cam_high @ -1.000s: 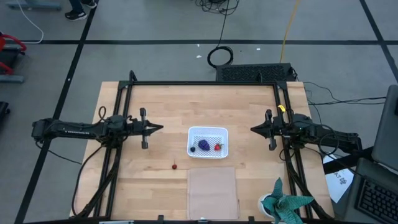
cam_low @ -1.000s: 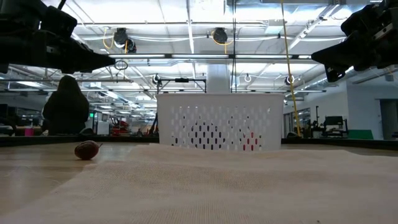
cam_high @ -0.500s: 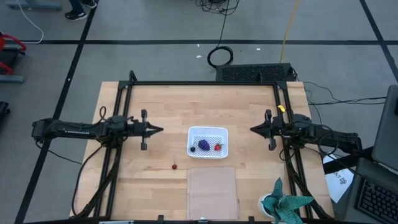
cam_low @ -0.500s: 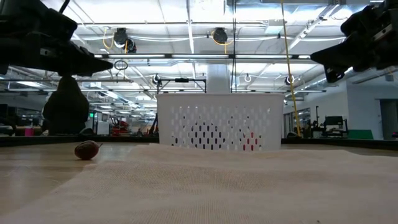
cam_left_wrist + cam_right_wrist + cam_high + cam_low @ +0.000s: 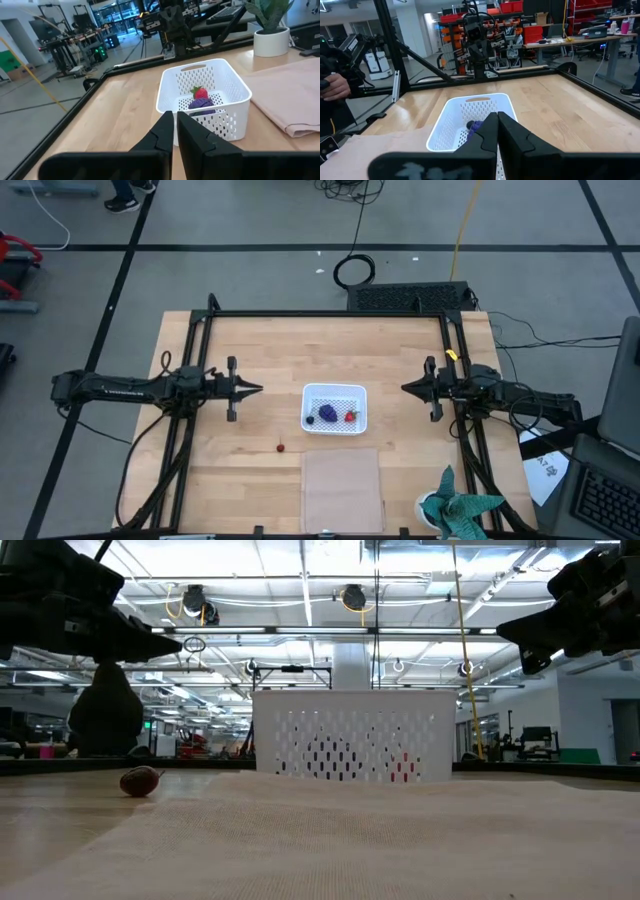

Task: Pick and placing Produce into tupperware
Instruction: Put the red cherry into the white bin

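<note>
The white tupperware tub (image 5: 335,408) sits mid-table. Inside it lie the red strawberry (image 5: 350,417), the purple grape bunch (image 5: 327,413) and the dark round berry (image 5: 310,419). The small red cherry (image 5: 281,447) lies on the bare wood, nearer the near edge and to the tub's left; it also shows in the low view (image 5: 140,781). My left gripper (image 5: 258,388) hovers shut above the table, left of the tub, pointing at it. My right gripper (image 5: 405,388) hovers shut to the tub's right, also pointing at it. In the left wrist view the tub (image 5: 204,97) lies ahead of the shut fingers.
A pale tan cloth (image 5: 343,490) lies flat at the near edge in front of the tub. A teal-and-white plant-like object (image 5: 455,508) stands at the near right corner. A black frame (image 5: 330,314) borders the table. A person (image 5: 104,712) sits beyond the far side.
</note>
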